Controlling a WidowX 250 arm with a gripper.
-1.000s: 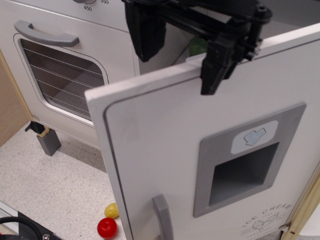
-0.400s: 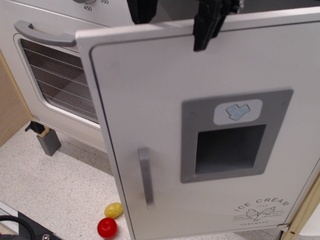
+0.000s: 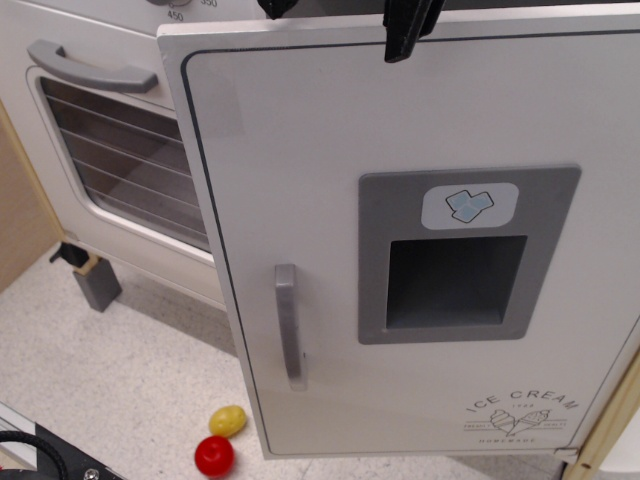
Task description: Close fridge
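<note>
Since a second ago the fridge (image 3: 400, 250) door has swung further toward closed but still stands well ajar, while the pincer (image 3: 405, 25) at its top edge is too cropped to tell its spread.

Black gripper (image 3: 345, 22) is cut off by the top edge; only two finger ends show above the white toy fridge door (image 3: 330, 180), jaw state unclear. The door hides part of the white oven's window (image 3: 120, 150) (right side).
</note>
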